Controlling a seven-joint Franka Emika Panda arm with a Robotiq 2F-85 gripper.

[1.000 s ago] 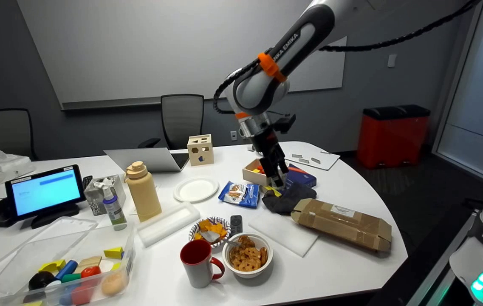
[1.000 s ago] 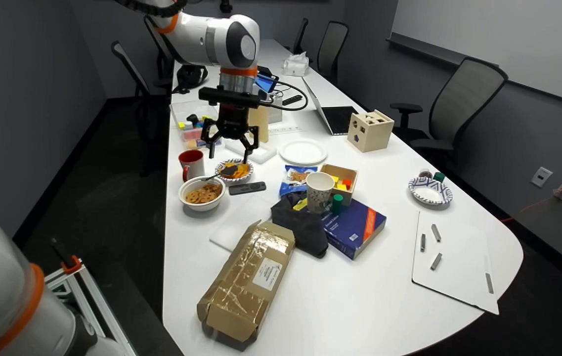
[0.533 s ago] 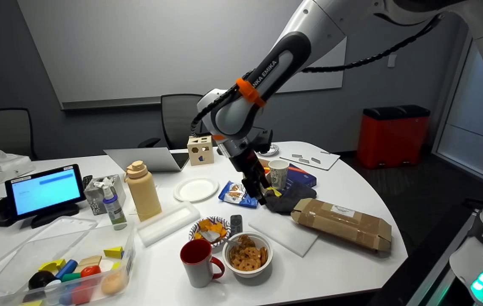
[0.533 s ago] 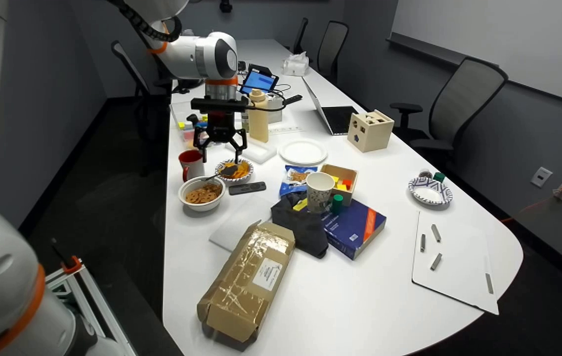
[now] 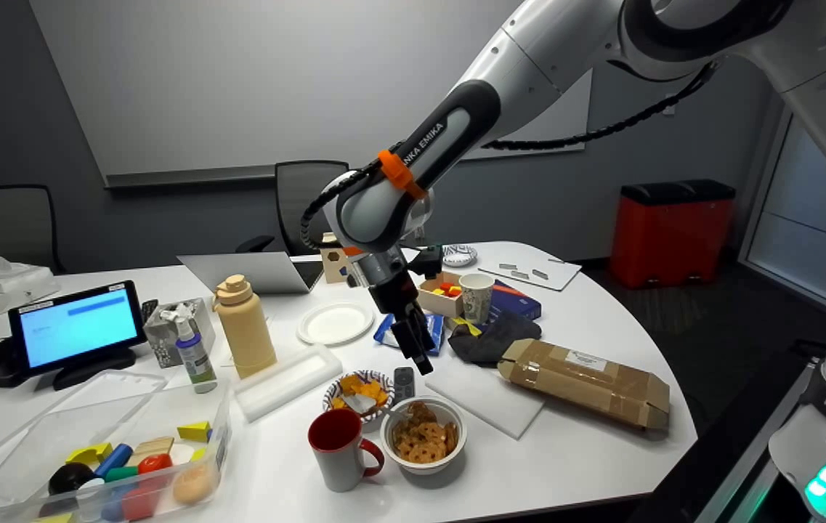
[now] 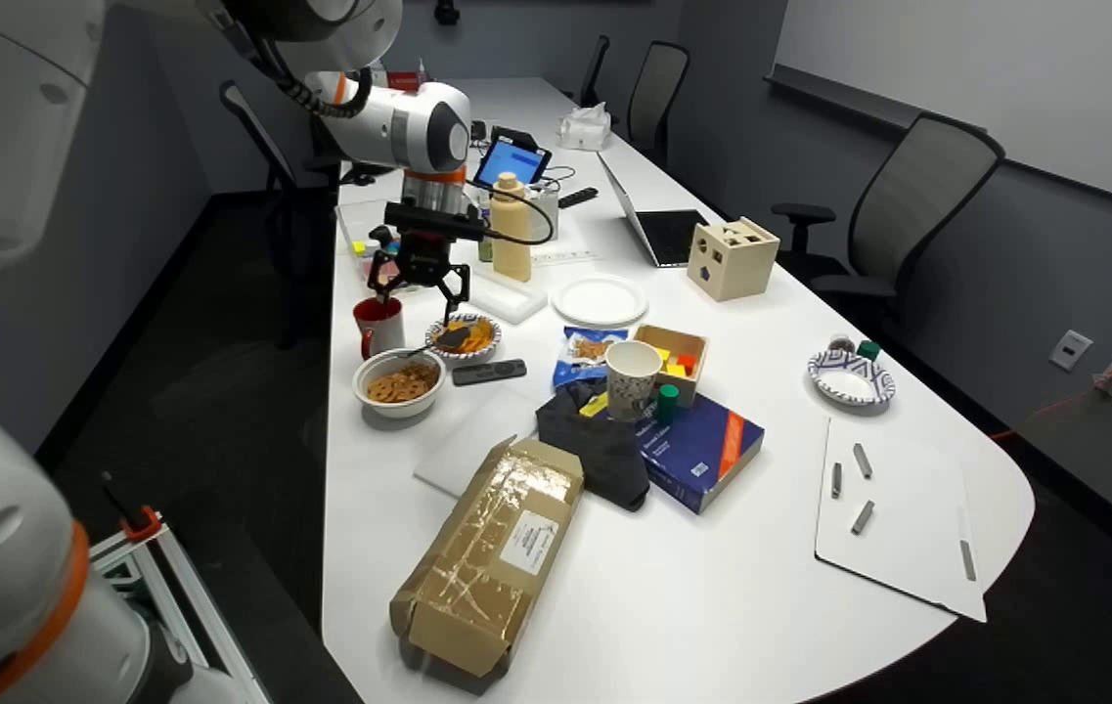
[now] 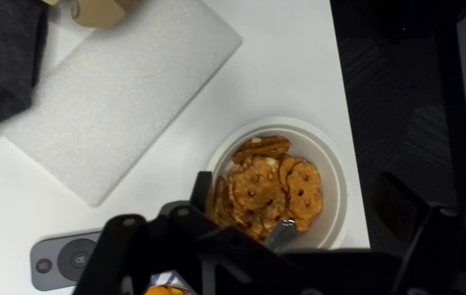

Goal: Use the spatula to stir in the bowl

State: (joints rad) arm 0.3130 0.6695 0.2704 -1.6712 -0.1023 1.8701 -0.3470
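The bowl [image 6: 496, 335], a small patterned paper one with orange food pieces, shows in both exterior views. Only a sliver of its rim [image 7: 166, 279] appears low in the wrist view. Across it lies the spatula [image 6: 454, 338], its dark head on the orange pieces and its handle reaching over the neighbouring white bowl. The handle's end [image 7: 282, 234] rests above the brown crackers there. My gripper [image 6: 416, 311] hangs over the table close to both bowls, its fingers wide apart with nothing between them. From the wrist, the gripper [image 7: 298, 190] spans the white bowl; the spatula head is hidden.
The white bowl [image 5: 460, 436] of crackers stands against the patterned one. Beside them are a red-and-grey mug [image 5: 343, 461], a remote [image 6: 489, 372] and a white foam sheet [image 7: 134, 90]. A cardboard box [image 6: 497, 548] and dark cloth [image 6: 595, 450] lie further off.
My arm has come down and swung left in both exterior views, bringing the gripper nearer the bowls. Its fingers have stayed apart; the spatula and bowls have not moved.
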